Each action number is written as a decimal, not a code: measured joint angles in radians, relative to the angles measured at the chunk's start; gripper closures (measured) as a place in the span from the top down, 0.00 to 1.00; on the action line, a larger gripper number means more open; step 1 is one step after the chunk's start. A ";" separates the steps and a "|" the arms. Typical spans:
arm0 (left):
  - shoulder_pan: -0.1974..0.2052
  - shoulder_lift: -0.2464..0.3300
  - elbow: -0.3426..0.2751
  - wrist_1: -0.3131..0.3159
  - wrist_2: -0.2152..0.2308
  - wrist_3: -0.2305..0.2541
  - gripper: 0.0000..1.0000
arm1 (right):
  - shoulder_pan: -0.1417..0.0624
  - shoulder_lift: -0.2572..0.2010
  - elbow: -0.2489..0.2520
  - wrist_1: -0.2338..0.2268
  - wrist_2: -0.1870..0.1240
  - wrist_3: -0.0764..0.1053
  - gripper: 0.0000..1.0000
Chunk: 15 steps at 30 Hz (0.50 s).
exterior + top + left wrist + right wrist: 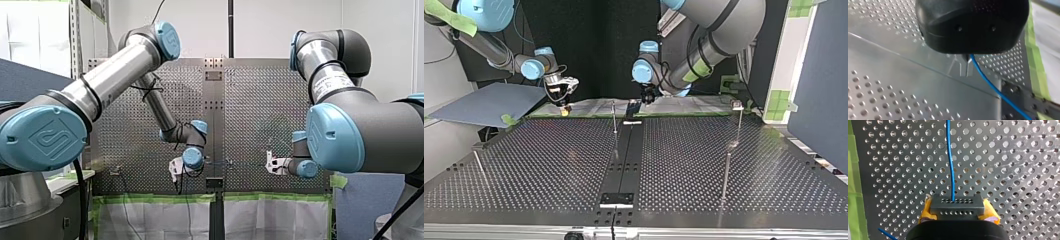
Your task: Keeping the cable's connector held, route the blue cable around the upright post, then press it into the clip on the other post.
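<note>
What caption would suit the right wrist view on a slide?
Right tool, yellow-padded, clamps the dark connector, its blue cable running ahead over the perforated table.

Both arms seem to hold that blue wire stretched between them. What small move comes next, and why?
Probably my left gripper should swing the blue cable round the upright post, which stands between the two grippers. Its jaws are shut on the cable, my right gripper holds the connector, and the cable has not reached the clip post.
</note>
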State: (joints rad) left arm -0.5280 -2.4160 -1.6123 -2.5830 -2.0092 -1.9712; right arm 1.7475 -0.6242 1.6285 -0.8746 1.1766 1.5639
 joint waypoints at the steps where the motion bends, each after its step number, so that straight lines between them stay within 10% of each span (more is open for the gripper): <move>1: 0.001 0.010 -0.001 -0.003 0.008 0.000 0.00 | 0.000 0.000 0.000 0.000 0.000 0.000 0.00; 15: 0.031 0.150 -0.004 -0.011 0.095 -0.031 0.00 | 0.000 0.000 0.000 -0.003 0.001 0.004 0.00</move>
State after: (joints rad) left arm -0.4972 -2.2661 -1.6163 -2.5939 -1.9141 -2.0017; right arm 1.7475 -0.6238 1.6284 -0.8773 1.1779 1.5676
